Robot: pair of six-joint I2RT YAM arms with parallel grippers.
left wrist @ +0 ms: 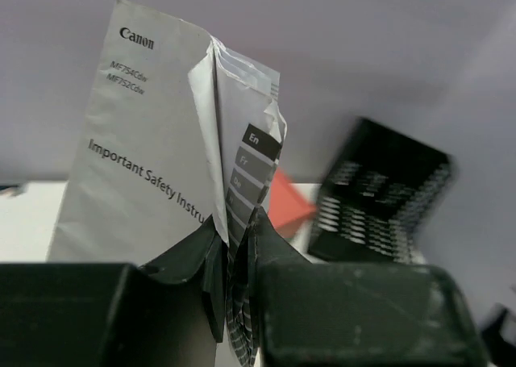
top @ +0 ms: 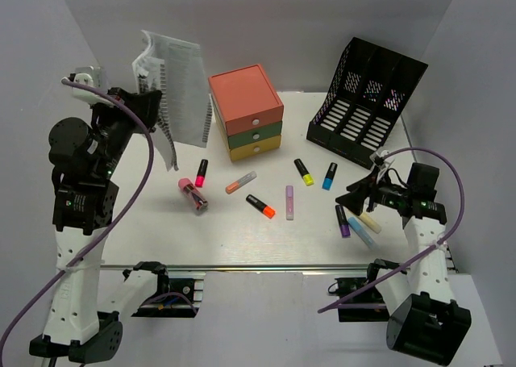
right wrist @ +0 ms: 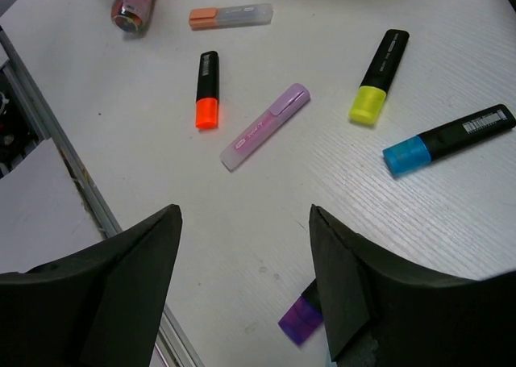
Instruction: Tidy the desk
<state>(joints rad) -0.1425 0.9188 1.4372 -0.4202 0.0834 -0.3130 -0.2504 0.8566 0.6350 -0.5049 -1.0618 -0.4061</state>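
The white desk (top: 153, 222) fills the middle, with pens (top: 260, 206) scattered across it. A drawer box (top: 246, 109) sits at 12 o'clock and a black rack (top: 367, 101) at 2 o'clock. The left gripper (left wrist: 235, 246) is up high at 10 o'clock, pinched tight on a paper booklet (left wrist: 145, 141). The right gripper (right wrist: 242, 222) hangs low at 4 o'clock above a purple pen (right wrist: 300, 319), its fingers wide apart. The front rail (top: 266, 267) is near it.

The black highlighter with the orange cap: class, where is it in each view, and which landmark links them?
Top external: black highlighter with the orange cap, front centre of the white desk.
Left wrist: not in it.
Right wrist: upper left, cap downward.
Shared landmark: the pale lilac plastic highlighter lying right beside it.
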